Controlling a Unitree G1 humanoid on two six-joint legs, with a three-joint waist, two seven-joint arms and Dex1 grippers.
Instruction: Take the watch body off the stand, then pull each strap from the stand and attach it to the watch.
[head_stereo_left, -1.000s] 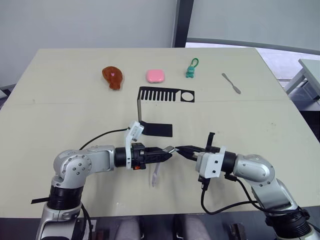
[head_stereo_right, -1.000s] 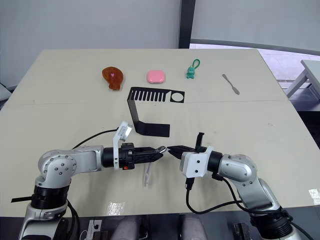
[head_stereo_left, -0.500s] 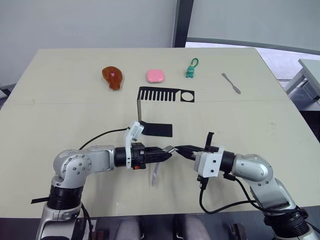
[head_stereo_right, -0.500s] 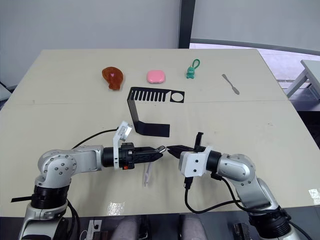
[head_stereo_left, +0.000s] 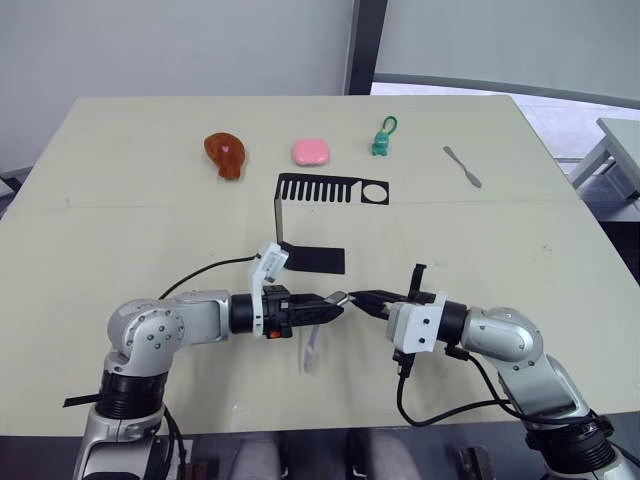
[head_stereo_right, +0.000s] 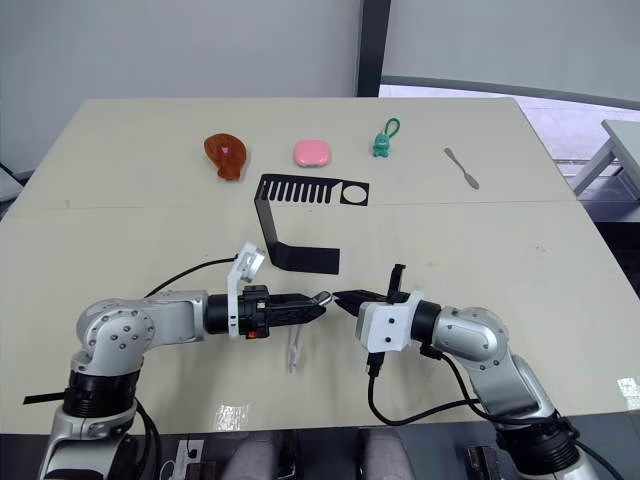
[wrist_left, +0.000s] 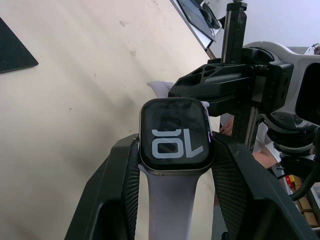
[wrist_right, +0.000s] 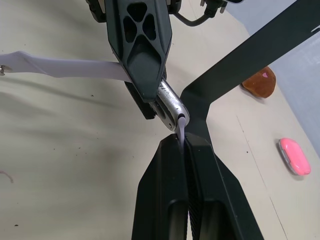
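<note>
Watch (wrist_left: 174, 137) clamped between left gripper (wrist_left: 175, 165) fingers, one strap (wrist_left: 167, 210) attached, right gripper (wrist_right: 182, 142) pinched on second strap (wrist_right: 181, 129) at watch's edge.

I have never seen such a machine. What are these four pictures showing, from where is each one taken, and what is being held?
This is a humanoid robot with two arms. Two pictures look down from its head; the other two come from cameras on its wrists. The left hand grips a small black rounded-square watch body, with one pale lavender silicone strap already hanging from it. The right hand pinches the second pale strap flat between its closed fingers, right at the watch's edge. On the beige table lie a black bent metal stand, a brown drumstick toy, a pink soap-like block, a green keychain figure and a grey metal spatula.
</note>
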